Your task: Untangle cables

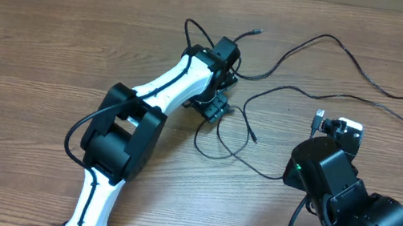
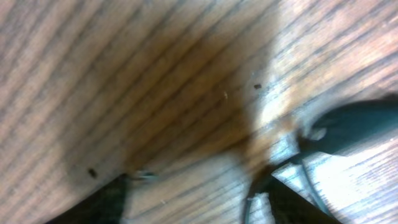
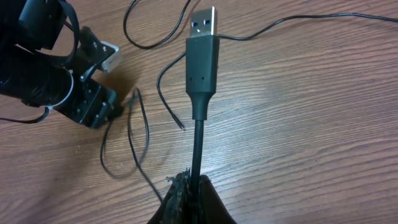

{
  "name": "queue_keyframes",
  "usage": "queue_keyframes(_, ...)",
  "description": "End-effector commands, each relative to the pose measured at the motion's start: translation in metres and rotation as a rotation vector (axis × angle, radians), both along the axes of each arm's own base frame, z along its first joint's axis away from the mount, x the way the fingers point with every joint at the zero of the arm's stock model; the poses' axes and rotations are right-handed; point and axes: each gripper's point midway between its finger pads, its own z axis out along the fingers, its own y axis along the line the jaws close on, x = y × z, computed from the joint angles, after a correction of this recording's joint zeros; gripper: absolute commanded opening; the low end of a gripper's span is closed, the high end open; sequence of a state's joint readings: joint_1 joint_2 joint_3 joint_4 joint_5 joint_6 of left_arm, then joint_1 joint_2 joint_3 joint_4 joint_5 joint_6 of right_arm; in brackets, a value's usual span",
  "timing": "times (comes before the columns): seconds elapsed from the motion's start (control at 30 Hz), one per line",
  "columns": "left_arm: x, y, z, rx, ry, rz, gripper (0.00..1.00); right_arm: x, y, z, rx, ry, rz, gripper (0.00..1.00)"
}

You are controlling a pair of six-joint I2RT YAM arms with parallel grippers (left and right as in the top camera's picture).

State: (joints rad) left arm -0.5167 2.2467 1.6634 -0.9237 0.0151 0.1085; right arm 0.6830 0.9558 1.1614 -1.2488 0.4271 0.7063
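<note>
The right hand [image 3: 191, 188] is clamped tight on a black cord [image 3: 198, 149], pinching it just below a USB plug [image 3: 203, 62] that stands up past the fingertips. The hold is on a very thin, smooth stretch, so a firm pull could let the cord slide through until the plug's collar jams against the fingers, or slip out altogether.

Beyond it, the rest of the cables [image 3: 311, 17] lie in loose loops on the wooden desk [image 1: 53, 25]. Several cross between the two arms, and longer strands trail towards the far right edge.

The left hand [image 1: 217, 103] sits low on the desk over one of those crossings. It stands more than half open and is closing, but its own camera is too blurred to show whether it has a strand, so I cannot tell.

That is the main hazard. If the left hand pins a loop while the right draws its end away, the crossing may cinch into a knot instead of opening. A strand also curls close to the left wrist [image 1: 219, 55] and could catch there.
</note>
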Motion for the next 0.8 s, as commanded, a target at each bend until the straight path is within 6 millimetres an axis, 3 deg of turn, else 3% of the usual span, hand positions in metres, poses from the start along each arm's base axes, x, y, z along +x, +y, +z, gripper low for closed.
queue_keyframes(0.0,-0.092,0.005,-0.094,-0.019,0.39,0.0,0.36,0.004,0.0,0.014,0.011,-0.042,-0.006,0.04)
queue_keyframes(0.07,-0.092,0.005,-0.094,-0.019,0.39,0.0,0.07,0.004,0.0,0.014,0.011,-0.042,-0.006,0.04)
queue_keyframes(0.1,-0.092,0.005,-0.094,-0.019,0.39,0.0,0.04,0.004,0.0,0.014,0.011,-0.042,-0.006,0.04)
queue_keyframes(0.5,-0.099,0.018,-0.081,-0.012,0.441,-0.018,0.04,0.004,0.0,0.014,0.013,-0.041,-0.009,0.04)
queue_keyframes(0.63,-0.092,0.017,-0.054,-0.091,0.427,-0.074,0.04,0.003,0.0,0.013,0.027,-0.04,-0.027,0.04)
queue_keyframes(0.77,-0.07,0.016,-0.009,-0.19,0.326,-0.082,0.04,0.003,-0.001,0.013,0.023,-0.04,-0.029,0.04)
